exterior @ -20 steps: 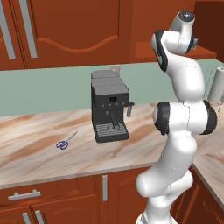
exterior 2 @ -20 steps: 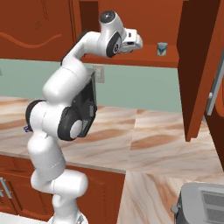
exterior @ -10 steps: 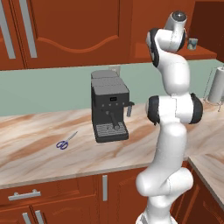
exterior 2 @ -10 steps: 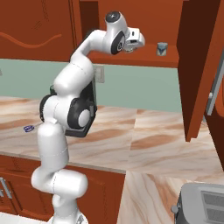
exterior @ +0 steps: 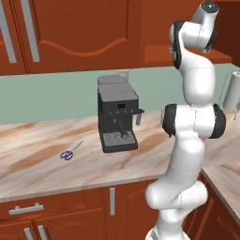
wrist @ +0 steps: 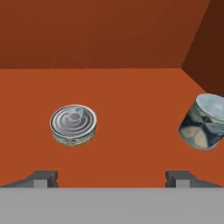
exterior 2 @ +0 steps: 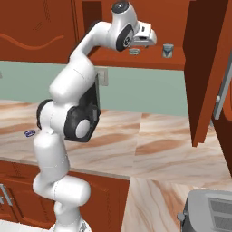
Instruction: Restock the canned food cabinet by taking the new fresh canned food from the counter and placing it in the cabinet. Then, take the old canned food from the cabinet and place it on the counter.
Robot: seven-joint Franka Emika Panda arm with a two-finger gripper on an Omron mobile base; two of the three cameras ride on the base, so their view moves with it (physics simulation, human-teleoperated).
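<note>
So the flat new tin (wrist: pixel 73 124) is already sitting on the cabinet (wrist: pixel 131 87) shelf, which makes me think the first half of the job is done and we're at the switch-over to the old can (wrist: pixel 202 122). In the hand view the tin lies at about 9 o'clock from the middle of the shelf board, and the old can stands well apart from it at roughly 3 o'clock, near the side wall. The gripper (wrist: pixel 113 178) is spread wide with nothing between the fingertips, both tips poking up at 6 o'clock.

From the right base view the hand (exterior 2: pixel 144 37) hovers by the shelf edge, the tin (exterior 2: pixel 133 51) just beside it and the can (exterior 2: pixel 168 50) further along.

Next move, I reckon: slide toward the can, center it between the fingers, close, then carry it down to the counter (exterior 2: pixel 149 149).
</note>
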